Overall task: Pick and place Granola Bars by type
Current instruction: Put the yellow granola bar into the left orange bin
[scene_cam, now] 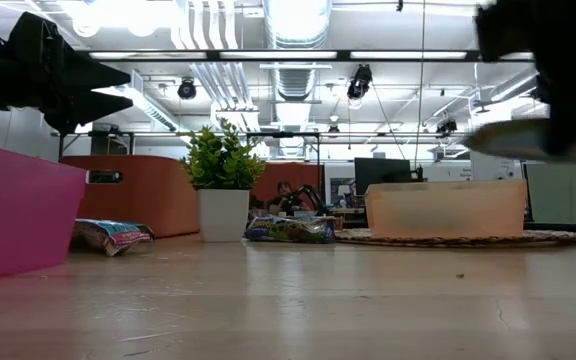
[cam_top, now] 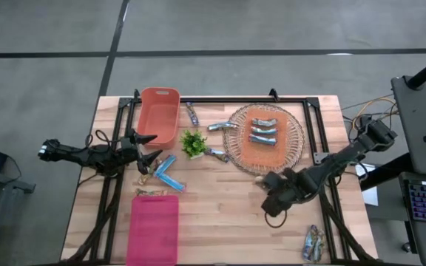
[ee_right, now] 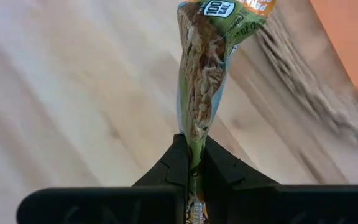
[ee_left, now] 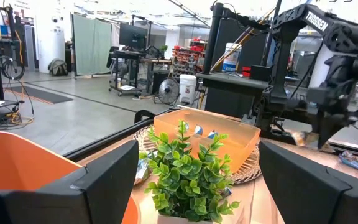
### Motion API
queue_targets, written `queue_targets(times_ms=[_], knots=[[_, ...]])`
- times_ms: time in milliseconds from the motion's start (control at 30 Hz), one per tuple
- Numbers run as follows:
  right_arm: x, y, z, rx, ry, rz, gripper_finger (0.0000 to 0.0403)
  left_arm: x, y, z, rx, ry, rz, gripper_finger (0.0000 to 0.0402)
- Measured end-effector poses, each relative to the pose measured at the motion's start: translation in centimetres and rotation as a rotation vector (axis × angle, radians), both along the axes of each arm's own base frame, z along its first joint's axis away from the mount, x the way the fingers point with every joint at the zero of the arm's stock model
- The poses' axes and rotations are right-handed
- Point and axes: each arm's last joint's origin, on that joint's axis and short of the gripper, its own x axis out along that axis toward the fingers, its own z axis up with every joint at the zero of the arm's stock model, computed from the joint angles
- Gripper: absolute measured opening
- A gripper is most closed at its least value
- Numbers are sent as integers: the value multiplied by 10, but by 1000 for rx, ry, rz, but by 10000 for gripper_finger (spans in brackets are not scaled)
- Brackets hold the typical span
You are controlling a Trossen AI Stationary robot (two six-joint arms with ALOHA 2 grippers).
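Observation:
My right gripper (cam_top: 272, 201) hangs above the table in front of the wicker tray (cam_top: 296, 148), shut on a granola bar (ee_right: 199, 81) in a green-tan wrapper. Inside the orange insert (cam_top: 266, 151) on that tray lie three silver-blue bars (cam_top: 264, 131). Two bright blue bars (cam_top: 165, 171) and a tan one (cam_top: 150, 192) lie flat on the table near my left gripper (cam_top: 157, 145). It stands open and level beside the orange bin (cam_top: 159, 114), touching nothing. Loose bars (cam_top: 217, 126) lie near the small plant (cam_top: 193, 142). My right gripper pinches one end of the bar's wrapper (ee_right: 195, 158) between its two fingers. The fingers come from above, pointing steeply down, and lie in line with the bar. The bar sticks out beyond the fingertips, lifted clear of the table.
A pink bin (cam_top: 154, 229) stands at the near left. Two more bars lie at the near right corner. One more (cam_top: 191, 113) lies behind the plant. Bare wood stretches between the pink bin and my right gripper.

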Motion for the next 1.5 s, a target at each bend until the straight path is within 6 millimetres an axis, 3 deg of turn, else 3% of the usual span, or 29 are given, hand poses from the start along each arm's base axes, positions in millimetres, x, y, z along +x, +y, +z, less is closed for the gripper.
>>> queue_targets(times_ms=[233,733,1233,1333,1500], knots=[[35,-11,32,-29,-229,108,11,0,0,0,0,0,0,312],[103,-65,83,-171,-572,151,11,0,0,0,0,0,0,312],[217,-80,100,-320,-652,203,11,0,0,2,-46,-31,-3,312],[235,-86,111,-346,-694,197,11,-1,0,7,-65,-52,-11,312],[256,-100,133,-394,-756,176,11,-7,0,36,2,-100,-75,312]])
